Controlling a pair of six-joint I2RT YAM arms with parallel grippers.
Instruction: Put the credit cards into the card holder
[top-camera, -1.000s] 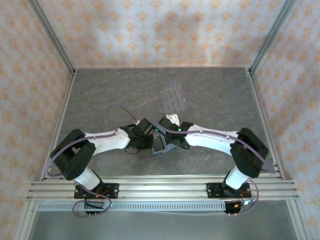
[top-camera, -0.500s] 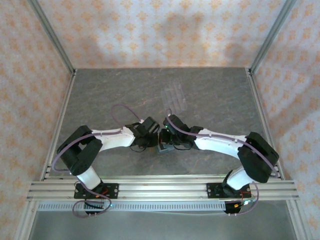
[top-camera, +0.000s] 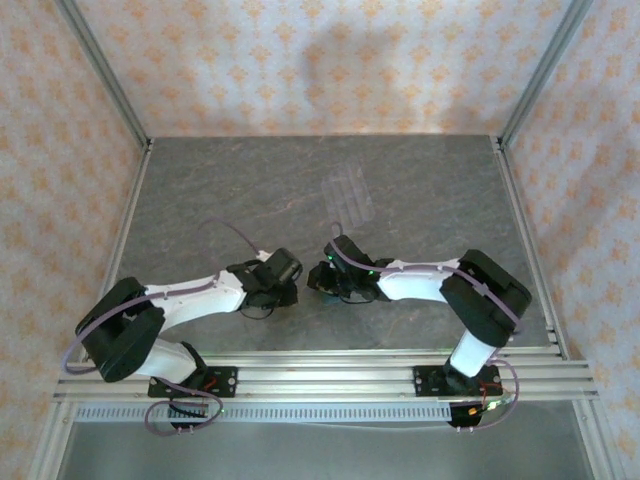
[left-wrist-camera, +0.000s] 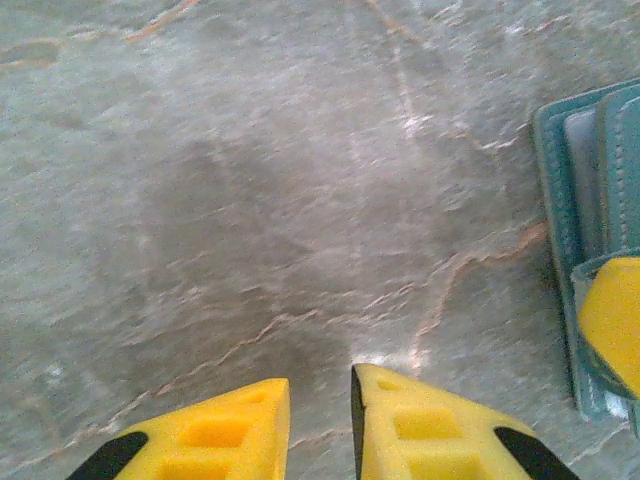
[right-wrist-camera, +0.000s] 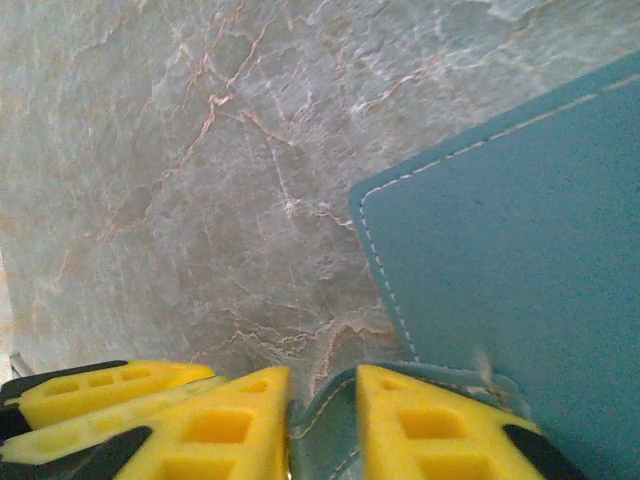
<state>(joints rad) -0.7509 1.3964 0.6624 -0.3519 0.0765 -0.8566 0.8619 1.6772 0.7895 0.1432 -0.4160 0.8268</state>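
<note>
At the counter's (top-camera: 200, 200) near centre, top view: both arms are now lying low, whereas a second ago they were both at the card holder (left-wrist-camera: 590, 180) with only the right one raised. The left end effector (top-camera: 292, 288) and right end effector (top-camera: 318, 282) are sitting close together, just apart, with their heads almost on the surface. A clear ridged tray (top-camera: 348, 192) is lying well beyond them, with neither arm touching it.

Left wrist view: the left end effector (left-wrist-camera: 320, 405) is standing slightly open. Bare counter is showing in the gap and it is gripping nothing. The card holder is lying flat at the right edge, with what looks like its paler pocketed inside facing up. A yellow fingertip (left-wrist-camera: 612, 310) of the other arm is resting on its near end. I cannot tell whether credit cards are sitting in the pockets.

Right wrist view: the right end effector (right-wrist-camera: 322, 425) is straddling a curled teal edge of the card holder, whose stitched face is stretching away to the right on the counter. I cannot tell whether the pads are pinching that edge or letting it go.

Judgement: the holder is being set down and released, and the left arm is already free. The right arm is going to need a clean retreat without dragging the flap.
</note>
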